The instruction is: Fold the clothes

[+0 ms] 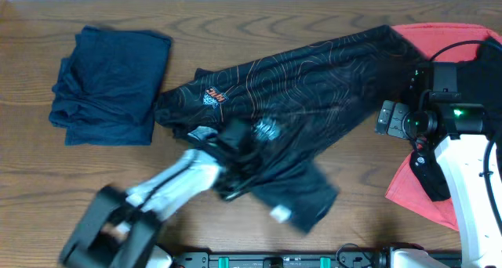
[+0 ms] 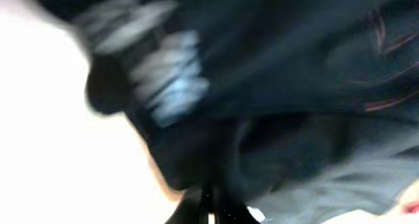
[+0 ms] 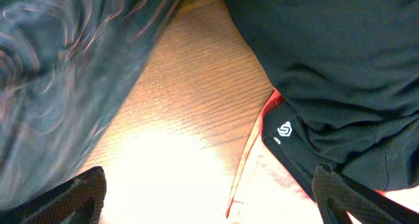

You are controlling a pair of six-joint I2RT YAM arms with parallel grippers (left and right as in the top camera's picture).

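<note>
The black jersey (image 1: 306,88) with thin orange contour lines lies spread across the middle of the table. My left gripper (image 1: 231,154) is shut on its lower fold near the white lettering; the left wrist view is blurred, with dark cloth (image 2: 262,86) pinched between the fingers (image 2: 208,207). My right gripper (image 1: 396,119) is open and empty, hovering at the jersey's right edge. In the right wrist view its fingers (image 3: 209,198) straddle bare wood, with the jersey (image 3: 59,67) on the left and a plain black garment (image 3: 340,73) lying on a coral-red garment (image 3: 275,191) on the right.
A folded navy garment (image 1: 110,84) lies at the far left. The coral-red garment (image 1: 416,193) and the plain black one (image 1: 486,72) lie at the right edge, under my right arm. Bare wood (image 1: 63,182) shows at the front left.
</note>
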